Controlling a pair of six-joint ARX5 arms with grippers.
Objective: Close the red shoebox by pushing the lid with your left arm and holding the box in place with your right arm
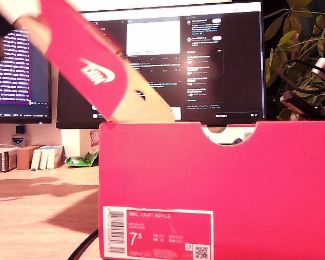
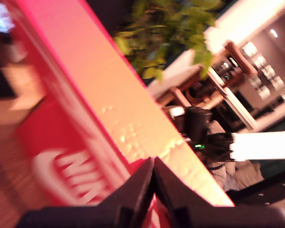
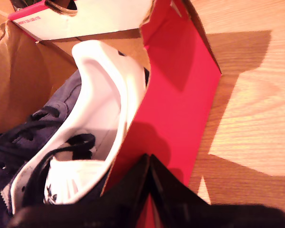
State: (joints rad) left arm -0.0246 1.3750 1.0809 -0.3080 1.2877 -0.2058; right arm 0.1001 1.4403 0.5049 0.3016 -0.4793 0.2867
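The red shoebox stands close to the camera, its labelled end filling the lower part of the exterior view. Its red lid is raised and tilts up toward the exterior view's upper left, blurred. My first gripper is shut, with its tips against the lid near the white logo. My second gripper is shut and rests at the box's red side wall. Inside lie a white-soled shoe and a dark laced shoe. An arm shows behind the box at the exterior view's right.
Two lit monitors stand behind the box. A leafy plant fills the exterior view's upper right. Small boxes sit at that view's left on the wooden table. A black cable runs beside the box.
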